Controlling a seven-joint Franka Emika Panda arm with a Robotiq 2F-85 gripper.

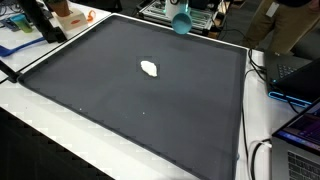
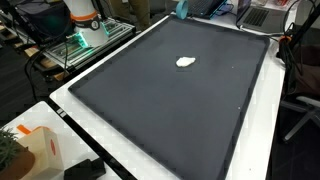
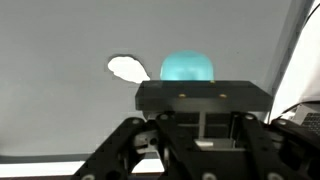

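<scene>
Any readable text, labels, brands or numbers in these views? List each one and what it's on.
No text can be read in any view.
Box with an orange mark, in an exterior view: too blurred to read.
Laptop screen: only a purple glow, nothing legible.
Dark mat, white object and teal object: no markings visible.

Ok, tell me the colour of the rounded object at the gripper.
The object is turquoise; it shows best in the wrist view.
</scene>
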